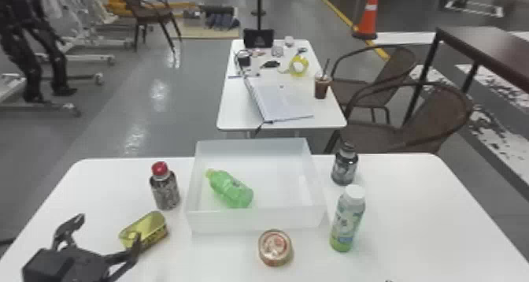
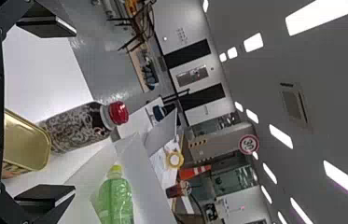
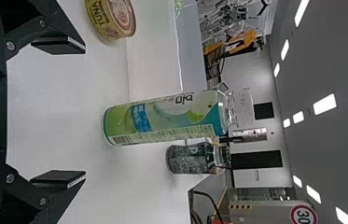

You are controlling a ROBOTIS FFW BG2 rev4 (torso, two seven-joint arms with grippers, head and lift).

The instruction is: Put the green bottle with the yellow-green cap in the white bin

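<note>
The table (image 1: 413,214) carries the white bin (image 1: 252,221); left pincer (image 2: 74,111) and right pincer (image 3: 84,112) gape wide, empty. Inside the bin lies the green bottle (image 1: 231,190), probably light, slick, easily dented: any regrip belongs gently round its middle, off the yellow-green cap (image 1: 210,173).

Lab or robotics workshop, it seems

Wheeled metal frames (image 1: 74,56), orange traffic cone (image 1: 369,15), floor markings (image 1: 336,9), cluttered worktable (image 1: 232,104).

I count four bottles (image 1: 231,190), two tins (image 1: 275,247) and one white bin (image 1: 256,221) on the near table (image 1: 417,206). Farther off, I see three chairs (image 1: 437,115) and one traffic cone (image 1: 369,19).
</note>
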